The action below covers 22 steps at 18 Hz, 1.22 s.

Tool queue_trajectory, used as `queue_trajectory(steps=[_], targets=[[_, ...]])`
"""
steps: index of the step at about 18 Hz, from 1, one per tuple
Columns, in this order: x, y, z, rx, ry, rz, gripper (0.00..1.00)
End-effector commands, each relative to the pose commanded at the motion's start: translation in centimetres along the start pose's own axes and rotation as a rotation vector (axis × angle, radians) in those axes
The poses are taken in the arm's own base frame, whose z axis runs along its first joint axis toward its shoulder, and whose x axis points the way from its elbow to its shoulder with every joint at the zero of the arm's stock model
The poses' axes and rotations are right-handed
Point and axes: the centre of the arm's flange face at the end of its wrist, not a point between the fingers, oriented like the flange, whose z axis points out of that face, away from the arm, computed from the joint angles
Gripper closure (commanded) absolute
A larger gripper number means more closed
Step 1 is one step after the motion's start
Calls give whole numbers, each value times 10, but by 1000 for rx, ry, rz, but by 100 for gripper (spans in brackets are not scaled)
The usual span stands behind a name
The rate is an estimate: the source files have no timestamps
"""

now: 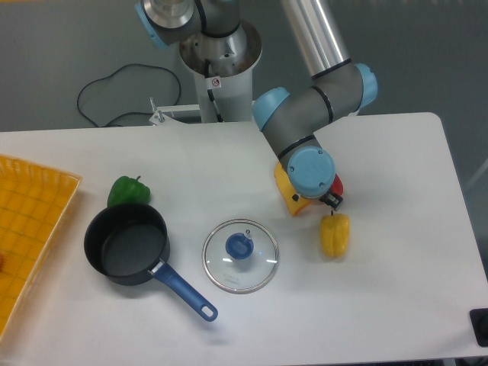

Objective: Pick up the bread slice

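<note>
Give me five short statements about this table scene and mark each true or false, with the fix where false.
1. The glass lid sits on the pot. False: it lies on the table beside the pot.
2. The green pepper is just behind the pot. True.
3. The arm's wrist covers part of the bread slice. True.
4. The yellow pepper lies in the orange tray. False: it lies on the table near the arm.
5. The gripper's fingers are plainly seen open. False: the wrist hides them.
</note>
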Motion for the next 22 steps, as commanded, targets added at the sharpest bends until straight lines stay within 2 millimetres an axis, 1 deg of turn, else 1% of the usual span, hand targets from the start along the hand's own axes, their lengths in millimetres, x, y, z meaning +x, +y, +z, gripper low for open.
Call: queue_trajectory(steps=[3,4,5,6,8,9,11,14,15,16,17,18,20,22], targets=[[0,-1,0,2,-1,-2,5],[0,-2,1,1,0,-2,10],[0,-1,1,1,1,-1,19],[0,-1,1,1,1,-3,22],[0,-1,1,-1,1,-3,22],[0,-2,1,-1,2,-1,26],[0,-3,1,-2,1,-1,27],[1,-6,2,-5,3,-3,33],[2,-7,1,-4,2,-8,33],[3,-7,-1,-4,-3,-17,38],[5,-11,-3,-5,-7,-26,45],[7,-15,-2,-8,-8,-35,48],[6,-17,-1,-10,-6,-48,57],[6,-17,0,-10,-5,-52,68]])
